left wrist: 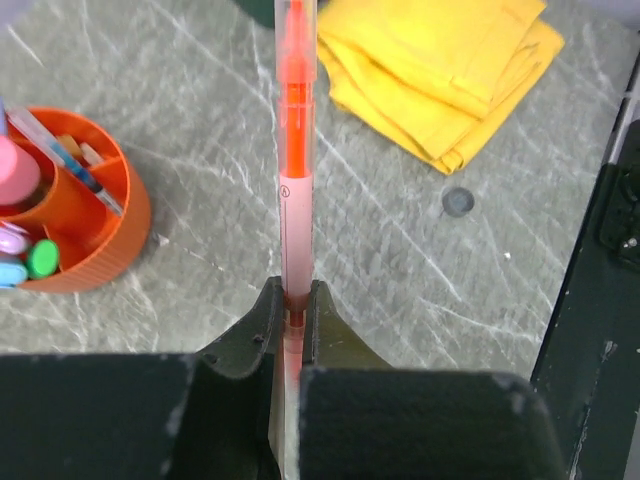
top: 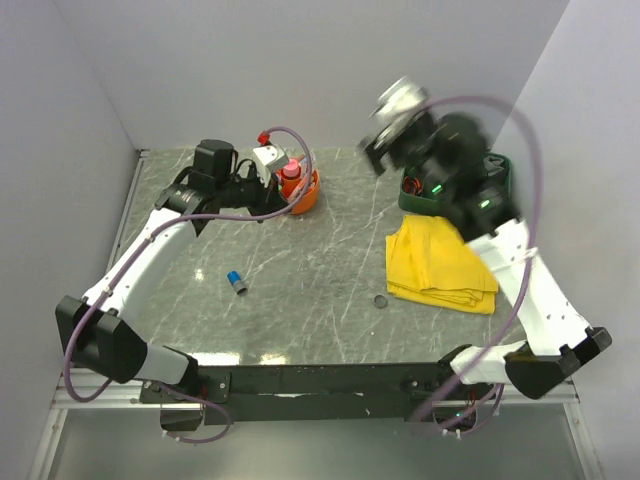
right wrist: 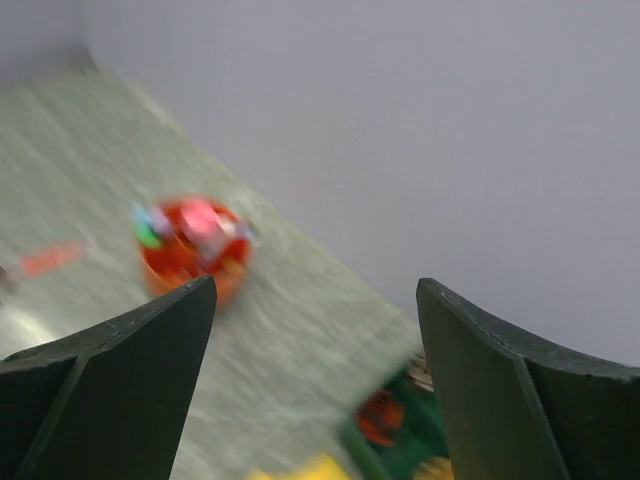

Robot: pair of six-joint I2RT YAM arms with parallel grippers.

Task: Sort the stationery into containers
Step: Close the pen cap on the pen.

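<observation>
Starting with the biggest thing, the grey table [top: 330, 250] has a folded yellow cloth [top: 440, 265] on its right side. At the far right sits the green tray [top: 412, 195]. The right arm hides most of it, so I cannot tell what is in its cells. At the back, just left of the middle, sits the round orange organiser [left wrist: 110, 250], with a pink tube [left wrist: 15, 178] standing in it. The right gripper [right wrist: 315, 290] is up in the air near the tray, its jaws wide apart with nothing between them. Its own picture is very blurry. The left gripper [left wrist: 292, 300] is just beside the organiser, its jaws pinched tight on a red pen [left wrist: 293, 150] near one end, so the long part sticks out. The pen looks light, stiff and smooth, so it could slip or swing. I think a hold nearer its middle would be steadier. A small blue cap [top: 236, 281] lies on the left side of the table. A tiny dark disc [top: 380, 300] lies near the cloth. Both look light and low, and hard to pinch.
</observation>
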